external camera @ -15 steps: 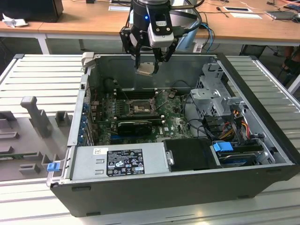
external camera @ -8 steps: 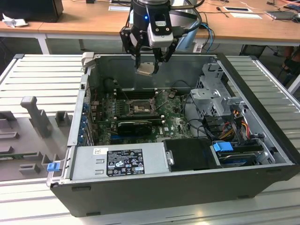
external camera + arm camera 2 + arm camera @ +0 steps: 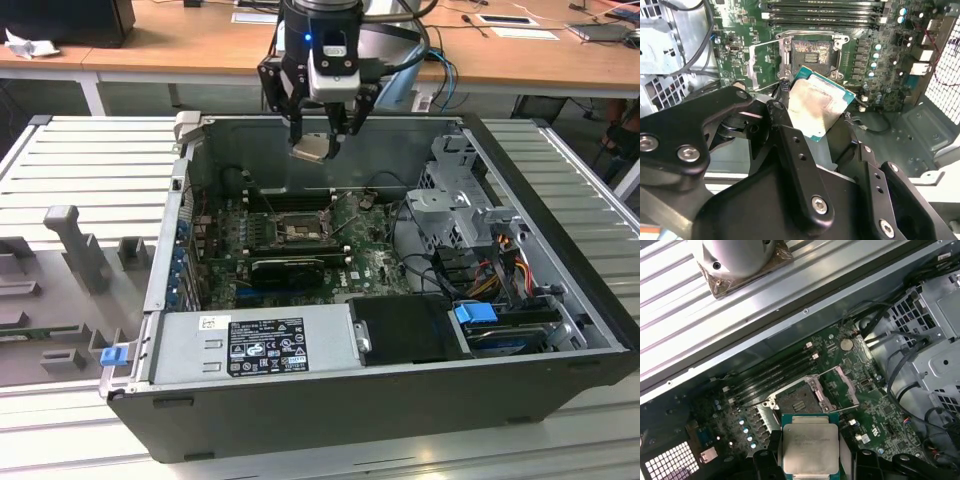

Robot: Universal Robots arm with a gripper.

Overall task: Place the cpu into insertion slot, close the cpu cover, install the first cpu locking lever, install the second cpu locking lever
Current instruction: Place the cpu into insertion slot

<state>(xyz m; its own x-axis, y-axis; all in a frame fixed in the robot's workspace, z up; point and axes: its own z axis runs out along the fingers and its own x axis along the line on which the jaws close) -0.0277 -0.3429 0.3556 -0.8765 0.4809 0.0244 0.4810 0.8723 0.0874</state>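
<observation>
My gripper point(image 3: 318, 135) hangs above the open computer case, shut on the cpu point(image 3: 312, 148), a flat silver-topped square chip. In both wrist views the cpu point(image 3: 815, 107) point(image 3: 810, 442) sits between the black fingers point(image 3: 790, 145), tilted and well above the board. Below it the insertion slot point(image 3: 811, 54) point(image 3: 797, 402) point(image 3: 297, 232) lies bare on the green circuit board. The cpu cover point(image 3: 761, 64) point(image 3: 844, 385) stands swung open beside the slot.
Memory slots point(image 3: 285, 200) run behind the socket and a long black ribbed block point(image 3: 288, 268) lies in front of it. A grey power supply point(image 3: 255, 340) fills the case's near side. A drive cage point(image 3: 455, 200) and cables crowd the exterior view's right.
</observation>
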